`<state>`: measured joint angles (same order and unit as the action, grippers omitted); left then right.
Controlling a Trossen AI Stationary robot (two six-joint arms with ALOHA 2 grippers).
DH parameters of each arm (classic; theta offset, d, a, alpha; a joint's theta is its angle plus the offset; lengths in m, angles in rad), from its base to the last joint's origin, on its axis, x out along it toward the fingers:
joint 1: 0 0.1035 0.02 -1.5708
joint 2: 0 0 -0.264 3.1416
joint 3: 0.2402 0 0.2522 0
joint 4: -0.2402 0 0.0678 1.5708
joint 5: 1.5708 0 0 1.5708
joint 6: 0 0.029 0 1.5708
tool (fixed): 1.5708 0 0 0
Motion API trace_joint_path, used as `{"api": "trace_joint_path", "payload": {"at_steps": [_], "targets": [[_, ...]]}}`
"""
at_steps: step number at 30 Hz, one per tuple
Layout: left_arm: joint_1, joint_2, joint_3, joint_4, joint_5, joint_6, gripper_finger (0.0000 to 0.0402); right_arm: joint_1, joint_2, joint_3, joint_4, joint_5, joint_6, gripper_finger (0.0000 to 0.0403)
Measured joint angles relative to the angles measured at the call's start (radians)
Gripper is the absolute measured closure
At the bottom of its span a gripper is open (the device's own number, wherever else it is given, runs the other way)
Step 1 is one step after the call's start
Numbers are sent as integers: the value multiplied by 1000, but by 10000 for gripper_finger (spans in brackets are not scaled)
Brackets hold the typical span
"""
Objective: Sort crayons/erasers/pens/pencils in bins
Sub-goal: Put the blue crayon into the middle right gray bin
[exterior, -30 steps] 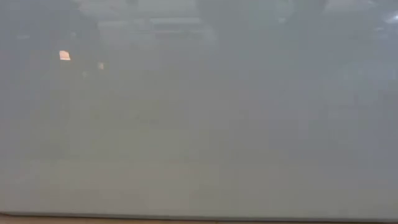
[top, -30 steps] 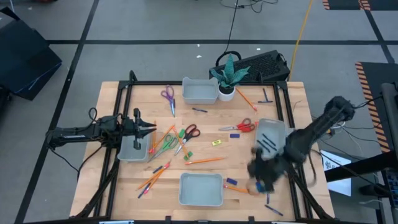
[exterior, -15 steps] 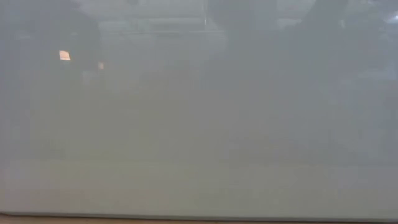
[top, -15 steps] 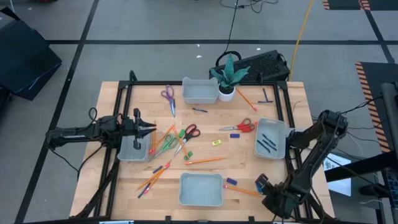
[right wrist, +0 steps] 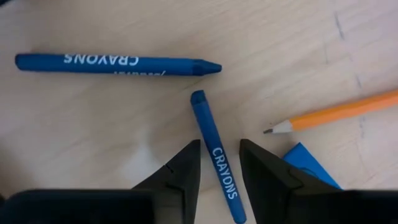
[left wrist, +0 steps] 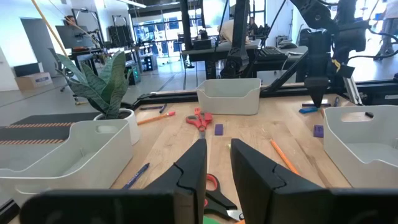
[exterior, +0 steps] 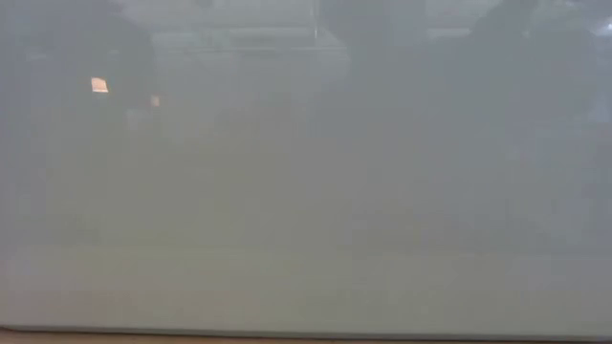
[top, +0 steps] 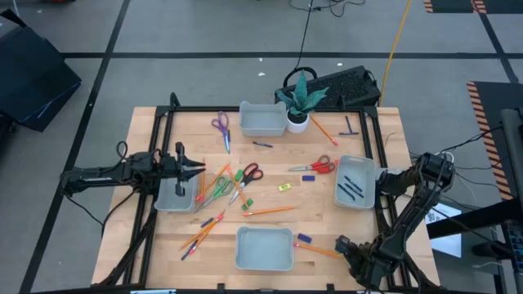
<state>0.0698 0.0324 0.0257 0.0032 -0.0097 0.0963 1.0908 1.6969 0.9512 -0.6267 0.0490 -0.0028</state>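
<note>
Jaws apart, the right gripper straddles a blue crayon lying on the table's near right corner, lined up so the fingers can close across its width; a second crayon, a pencil and a blue eraser lie close by. The left gripper, jaws slightly apart, waits over the left bin.

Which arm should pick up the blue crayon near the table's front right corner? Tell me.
Right. The right tool hangs open directly over the blue crayon, fingers either side. The left tool sits by the left bin, far across the table.
</note>
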Motion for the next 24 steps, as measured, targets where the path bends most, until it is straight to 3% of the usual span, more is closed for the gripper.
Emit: {"api": "trace_joint_path", "payload": {"at_steps": [12,19,24], "targets": [[0,0,0,0,0,0,325,-1,5,-2,-1,12,-52,384],[0,0,0,0,0,0,325,-8,-10,27,-23,-8,-54,379],[0,0,0,0,0,0,325,-50,-134,86,-152,-10,43,382]]}}
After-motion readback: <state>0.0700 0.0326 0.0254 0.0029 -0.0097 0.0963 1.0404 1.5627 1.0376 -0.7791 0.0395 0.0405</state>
